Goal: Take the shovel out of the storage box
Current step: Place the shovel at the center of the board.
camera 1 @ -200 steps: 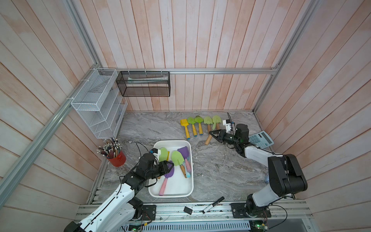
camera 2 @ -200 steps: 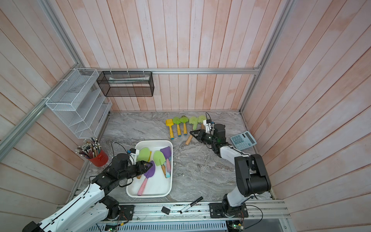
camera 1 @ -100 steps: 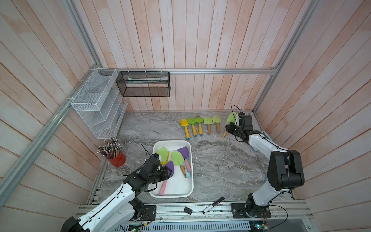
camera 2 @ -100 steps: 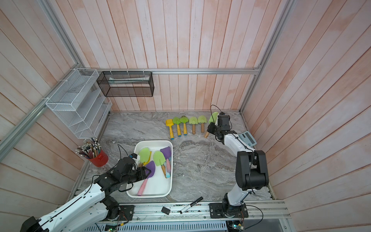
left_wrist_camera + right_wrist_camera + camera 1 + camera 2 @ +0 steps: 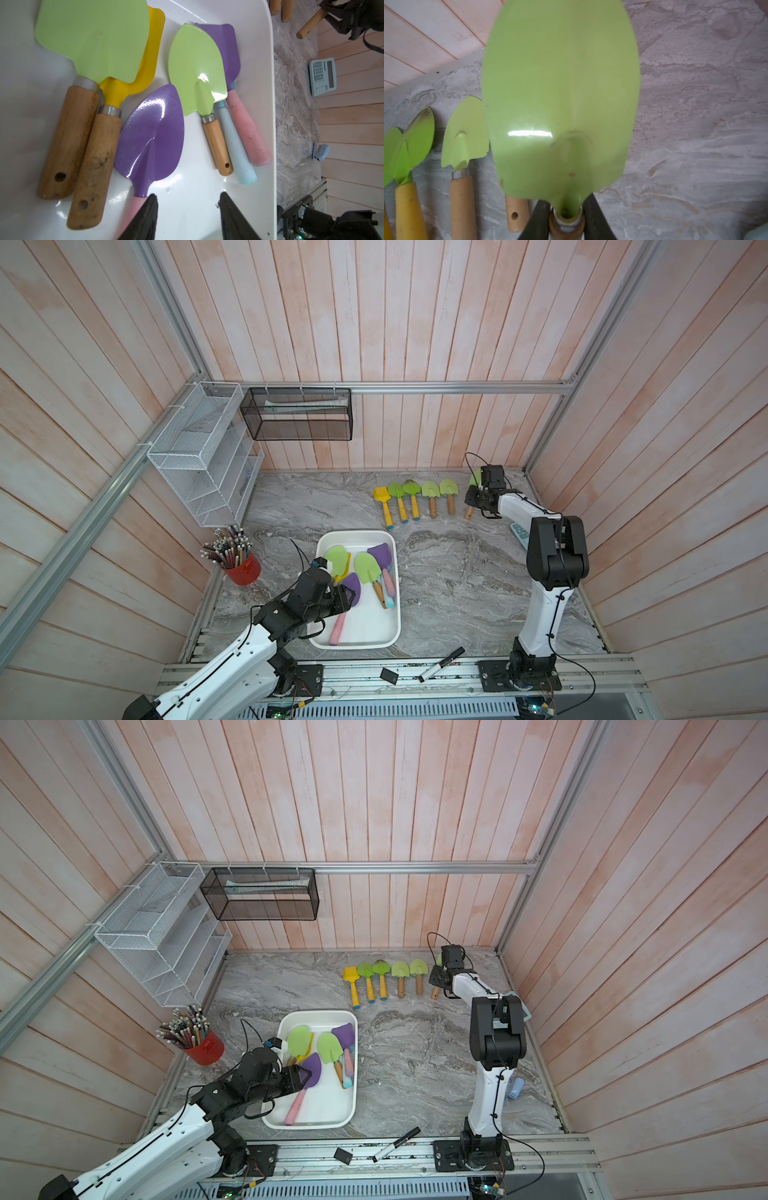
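The white storage box [image 5: 374, 632] [image 5: 332, 1110] lies at the front middle and holds several shovels. Among them is a purple shovel [image 5: 151, 135] with a pink handle [image 5: 133, 209]. My left gripper [image 5: 188, 195] [image 5: 351, 597] hovers open inside the box. One finger [image 5: 148, 216] is over that pink handle, and bare box floor shows between the jaws. At the back right, my right gripper [image 5: 566, 207] [image 5: 473, 499] is shut on the neck of a light green shovel [image 5: 560, 93] with a wooden handle. It holds this shovel at the right end of a row of shovels [image 5: 415, 499] on the table.
A pale blue calculator [image 5: 519, 531] lies under the right arm. A red pencil cup [image 5: 241, 568] stands left of the box. A white wire rack [image 5: 199, 452] and a black mesh basket [image 5: 299, 414] hang on the walls. A marker [image 5: 440, 664] lies on the front rail.
The right arm has carried the green shovel from the table's middle to the back right, at the end of the row. The left gripper has shifted slightly inside the box.
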Tool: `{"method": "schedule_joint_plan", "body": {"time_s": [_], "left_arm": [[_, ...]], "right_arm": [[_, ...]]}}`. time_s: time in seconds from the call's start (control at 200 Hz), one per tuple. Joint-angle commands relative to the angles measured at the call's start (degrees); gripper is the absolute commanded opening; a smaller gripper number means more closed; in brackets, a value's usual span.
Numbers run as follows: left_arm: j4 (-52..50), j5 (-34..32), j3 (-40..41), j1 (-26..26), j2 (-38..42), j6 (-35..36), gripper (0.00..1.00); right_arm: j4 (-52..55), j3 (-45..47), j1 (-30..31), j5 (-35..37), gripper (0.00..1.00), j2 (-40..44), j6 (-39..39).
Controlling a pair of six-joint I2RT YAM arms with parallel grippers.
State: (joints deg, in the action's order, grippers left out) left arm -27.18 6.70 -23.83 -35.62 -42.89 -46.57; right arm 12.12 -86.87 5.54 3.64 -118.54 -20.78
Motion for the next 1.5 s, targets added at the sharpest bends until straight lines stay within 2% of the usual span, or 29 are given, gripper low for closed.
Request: {"method": "schedule_joint_plan", "body": {"time_s": [0.0,0.215,0.41,0.69,1.11,1.495], "left_arm": [[-1.64,-1.33,1.48,-0.30,1.28,-0.52,0.51],[-2.31,-1.09,1.82,-0.35,2.56,-0.97,0.51],[-2.11,-1.36,2.75,-0.54,4.43,-2.37,0.50],[-1.96,-1.88,3.62,-1.08,4.68,-4.13,0.50],[-2.97,-2.66,3.36,-1.26,4.38,-5.03,0.50],[-3.36,-3.11,2.30,-1.47,3.33,-4.94,0.50]], "right_arm": [[2.78,-3.78,-0.12,1.57,0.19,-2.75,1.15],[6.13,-11.53,-0.17,1.15,0.20,-8.77,1.94],[7.59,-15.42,-0.28,2.76,0.21,-13.16,2.14],[9.66,-19.48,-0.44,0.10,0.21,-16.53,2.91],[9.85,-19.91,-0.44,-0.30,0.28,-17.94,3.11],[9.78,-19.26,-0.70,-0.72,0.36,-15.75,2.66]]}}
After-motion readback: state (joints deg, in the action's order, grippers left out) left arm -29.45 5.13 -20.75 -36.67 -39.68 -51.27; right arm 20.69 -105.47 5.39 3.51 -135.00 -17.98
